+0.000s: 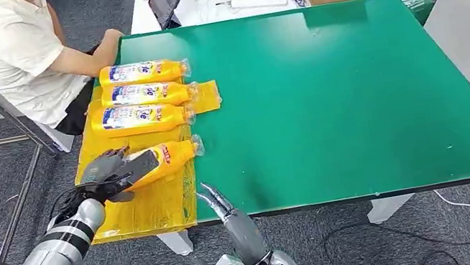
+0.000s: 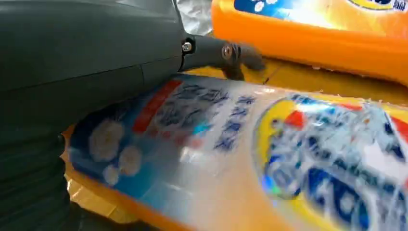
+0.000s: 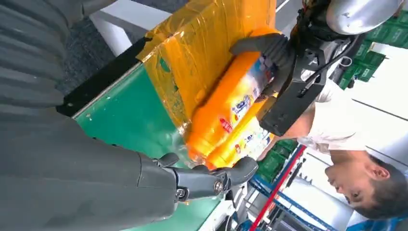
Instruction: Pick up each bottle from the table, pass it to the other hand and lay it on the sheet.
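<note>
From the head view, the left hand (image 1: 111,172) is opening to let go of the base end of the nearest bottle (image 1: 167,157), which is lying over the yellow sheet (image 1: 151,209) at the left of the green desk (image 1: 357,96), cap pointing right. Three more bottles (image 1: 141,94) are lying in a row on the far part of the sheet. The right hand (image 1: 214,198) is hovering at the near desk edge, fingers loosely together and holding nothing. A person (image 1: 28,52) is sitting at the far left corner.

The left wrist view is showing the bottle's label (image 2: 240,144) under the opening hand, with a thumb (image 2: 226,54) lying along its upper edge. The print is blue and red on white but too blurred to read.

The right wrist view is showing the left hand (image 3: 269,48) letting go of the bottle (image 3: 226,110) above the sheet (image 3: 202,53), and the right hand open and holding nothing.

My judgement: letting go while the bottle is tilting could let it roll right, off the sheet, or knock the neighbouring bottle. The slick plastic sheet may also be shifting under it.
</note>
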### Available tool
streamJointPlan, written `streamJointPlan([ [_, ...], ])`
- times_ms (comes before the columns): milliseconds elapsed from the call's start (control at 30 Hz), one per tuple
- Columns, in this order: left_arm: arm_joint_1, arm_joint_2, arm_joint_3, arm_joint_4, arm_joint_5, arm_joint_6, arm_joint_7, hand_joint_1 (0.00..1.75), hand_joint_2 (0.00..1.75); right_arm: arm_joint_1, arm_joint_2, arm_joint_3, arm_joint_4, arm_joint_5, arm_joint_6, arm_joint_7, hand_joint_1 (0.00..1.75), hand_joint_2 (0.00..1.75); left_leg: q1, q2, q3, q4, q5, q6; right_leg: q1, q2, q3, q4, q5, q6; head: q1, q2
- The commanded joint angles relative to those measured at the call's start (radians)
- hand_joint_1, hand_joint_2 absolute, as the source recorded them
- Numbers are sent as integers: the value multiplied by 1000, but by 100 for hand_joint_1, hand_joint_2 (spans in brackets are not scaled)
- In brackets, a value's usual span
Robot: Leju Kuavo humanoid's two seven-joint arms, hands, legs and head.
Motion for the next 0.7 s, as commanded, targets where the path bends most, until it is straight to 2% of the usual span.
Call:
streamJointPlan([
  [33,-22,-8,-32,53,6,-27,-28,0,175,-11,-21,-4,6,-10,10,0,0,175,0,1,2,0,-1,1,0,0,2,0,-1,-1,0,0],
  [100,-6,-3,-17,20,27,-45,-80,0,175,-8,-23,-3,2,-9,11,0,0,175,0,1,5,-1,-2,3,1,-1,5,-1,-1,-3,0,0],
  [133,1,1,-21,2,27,-52,-108,0,175,-6,-26,-2,-1,-8,10,0,0,175,0,1,2,-1,-1,1,0,-1,2,-1,0,-1,0,0],
  [267,45,18,-27,-110,19,-40,-152,0,175,4,-33,-8,-10,-11,3,0,0,175,0,1,4,-1,-1,2,1,0,4,-2,-1,-2,0,0],
  [433,194,73,1,-463,13,63,-187,0,175,22,-39,-23,-26,-5,-10,0,0,175,0,1,1,0,-1,1,0,0,2,-1,-1,-1,0,0],
  [700,194,73,1,-463,13,63,-187,0,175,22,-39,-23,-26,-5,-10,0,0,175,0,1,1,0,-1,2,1,0,1,0,-1,-2,0,0],
])
